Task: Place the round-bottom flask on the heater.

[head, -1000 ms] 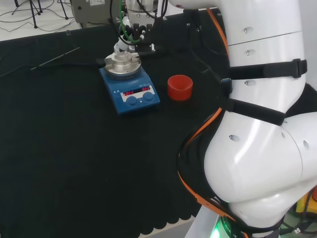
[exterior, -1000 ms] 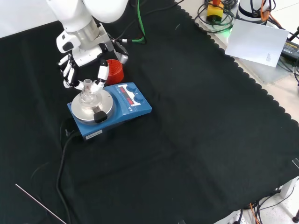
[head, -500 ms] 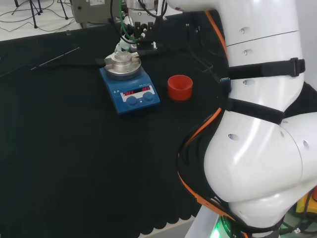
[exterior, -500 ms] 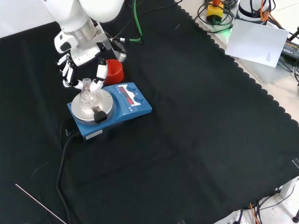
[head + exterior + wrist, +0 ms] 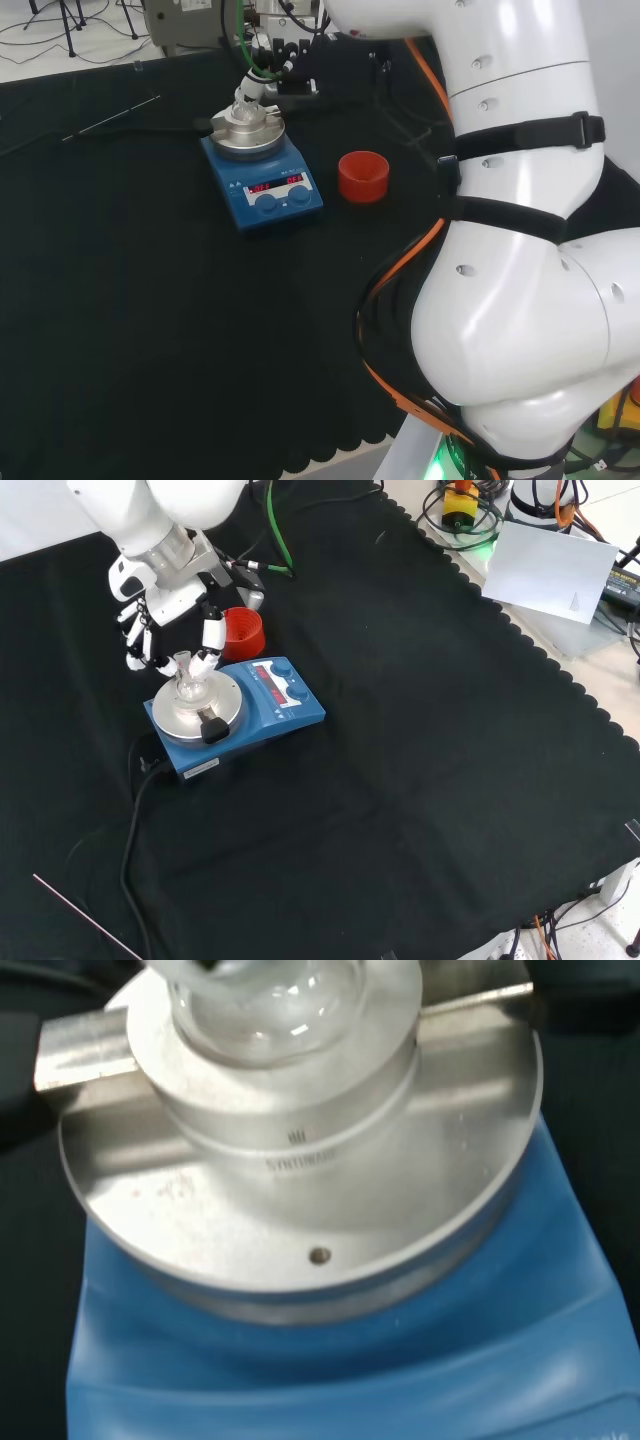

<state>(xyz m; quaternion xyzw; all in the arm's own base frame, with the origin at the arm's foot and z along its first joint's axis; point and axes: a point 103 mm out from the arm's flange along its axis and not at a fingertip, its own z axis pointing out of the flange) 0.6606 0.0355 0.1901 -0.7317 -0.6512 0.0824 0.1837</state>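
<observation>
The clear round-bottom flask (image 5: 187, 686) sits upright in the silver block on top of the blue heater (image 5: 262, 718). In the head view the flask (image 5: 244, 112) stands on the heater (image 5: 262, 178) at the far side of the cloth. The hand (image 5: 165, 620) hovers just above and behind the flask's neck, with its fingers (image 5: 135, 648) and thumb spread to either side of the neck and apart from it. In the head view the hand (image 5: 252, 85) shows just above the flask. The wrist view looks down on the flask's bulb (image 5: 265, 1005) seated in the round silver plate (image 5: 300, 1200).
A red ribbed ring stand (image 5: 243, 632) stands right behind the heater, to its right in the head view (image 5: 362, 176). The heater's black cable (image 5: 130, 820) runs toward the front. A thin rod (image 5: 85, 915) lies near the front-left edge. White paper (image 5: 550, 570) lies off the cloth.
The hand has stayed about in place by the flask's neck, its fingers spreading wider. The flask stays put on the heater.
</observation>
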